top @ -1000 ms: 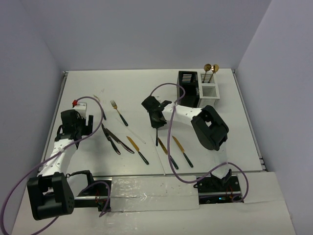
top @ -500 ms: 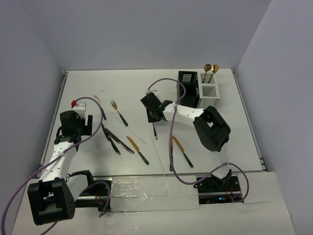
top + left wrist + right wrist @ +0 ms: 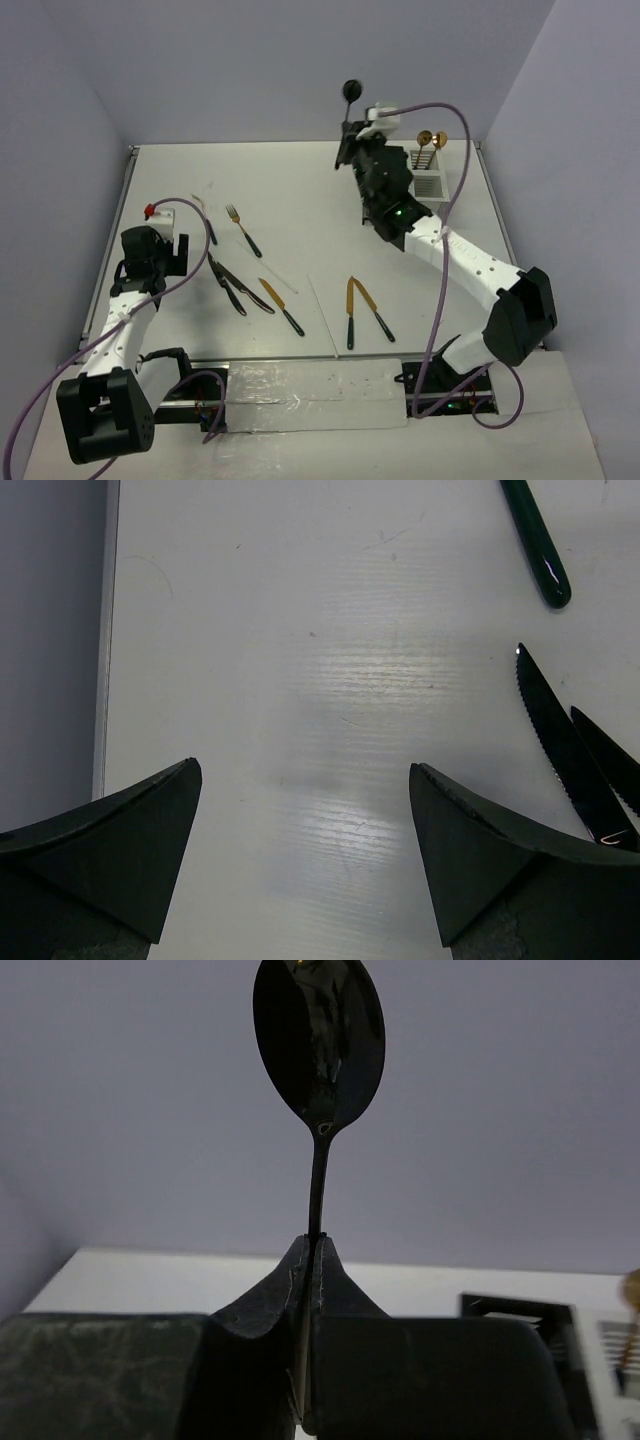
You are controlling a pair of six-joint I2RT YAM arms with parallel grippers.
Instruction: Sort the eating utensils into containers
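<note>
Pinching black spoon [image 3: 318,1050] upright near the caddy [image 3: 515,1305], right gripper [image 3: 312,1250] jaws clamped on thin handle: light, stiff, slick. Holding left gripper [image 3: 303,780] jaws apart.

- The raised spoon [image 3: 318,1045] is glossy black all over.
- One caddy [image 3: 432,185] is white with slotted sides, and two gold spoon bowls [image 3: 424,138] show above it.
- The table knives [image 3: 350,300] have gold blades and dark handles.
- The serrated knife [image 3: 560,755] is black.
- The cables [image 3: 442,104] are purple.

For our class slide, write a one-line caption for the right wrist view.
Right gripper shut on a black spoon, bowl upward, with the black caddy low at right.
</note>
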